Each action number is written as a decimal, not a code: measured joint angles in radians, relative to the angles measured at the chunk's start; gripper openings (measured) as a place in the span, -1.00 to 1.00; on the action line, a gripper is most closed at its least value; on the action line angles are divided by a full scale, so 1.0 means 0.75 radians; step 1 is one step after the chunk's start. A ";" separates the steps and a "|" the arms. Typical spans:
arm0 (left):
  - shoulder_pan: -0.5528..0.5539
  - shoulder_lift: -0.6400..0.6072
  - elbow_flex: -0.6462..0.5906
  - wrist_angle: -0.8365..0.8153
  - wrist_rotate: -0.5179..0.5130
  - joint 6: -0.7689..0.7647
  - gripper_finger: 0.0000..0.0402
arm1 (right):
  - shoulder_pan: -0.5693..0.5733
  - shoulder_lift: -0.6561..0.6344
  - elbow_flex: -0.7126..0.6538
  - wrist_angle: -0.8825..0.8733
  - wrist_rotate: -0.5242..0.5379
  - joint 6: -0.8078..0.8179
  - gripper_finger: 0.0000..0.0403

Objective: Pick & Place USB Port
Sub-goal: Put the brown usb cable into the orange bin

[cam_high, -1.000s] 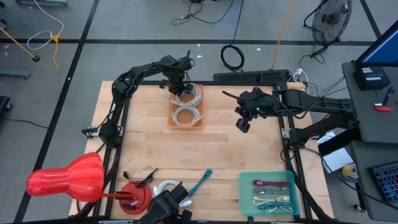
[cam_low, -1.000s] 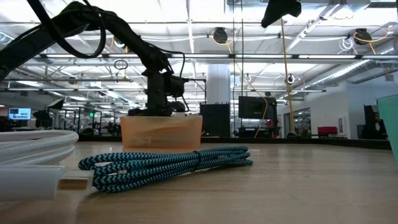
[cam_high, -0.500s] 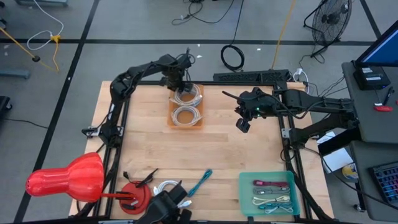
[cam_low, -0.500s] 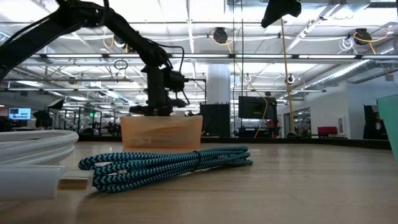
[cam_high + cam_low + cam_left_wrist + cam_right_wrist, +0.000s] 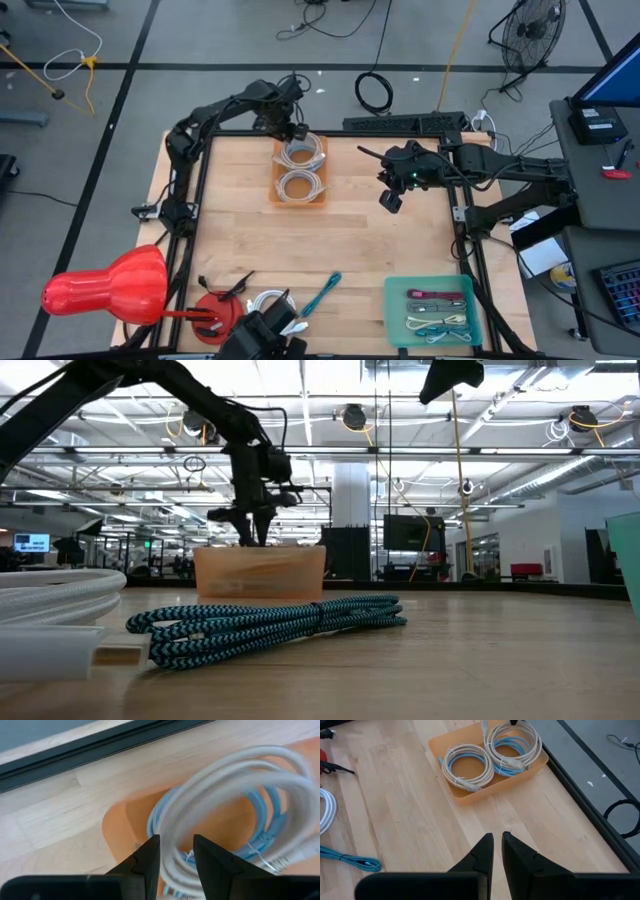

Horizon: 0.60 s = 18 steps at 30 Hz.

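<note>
The left gripper (image 5: 174,851), fingers narrowly parted and empty, hovers over the orange tray's (image 5: 300,196) far end, poised above a coiled cable (image 5: 235,805) inside. The right gripper (image 5: 390,199) waits beside the tray, nearly closed.

The pale wooden table (image 5: 330,240) looks smooth and matt, while the orange plastic tray (image 5: 470,795) holds smooth-sheathed cable coils (image 5: 468,765).

Lighting: bright, even, overhead; ceiling lamps (image 5: 352,415) glare in low view. Shadows: soft, faint on table (image 5: 350,250). Focus: white cable (image 5: 235,780) motion-blurred in left wrist view; near teal cable (image 5: 265,622) sharp, hall beyond softer.
</note>
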 joint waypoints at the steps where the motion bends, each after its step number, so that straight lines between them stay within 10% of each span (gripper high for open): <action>1: 0.001 -0.010 0.000 -0.004 -0.003 0.000 -0.40 | 0.000 0.000 0.000 0.000 0.000 0.000 -0.86; 13: -0.021 -0.064 0.002 0.054 0.139 0.088 -0.44 | 0.000 0.000 0.000 0.010 -0.002 0.000 -0.86; 18: -0.056 -0.064 0.002 0.110 0.306 0.118 -0.86 | 0.000 0.000 0.000 0.042 -0.002 0.005 -0.86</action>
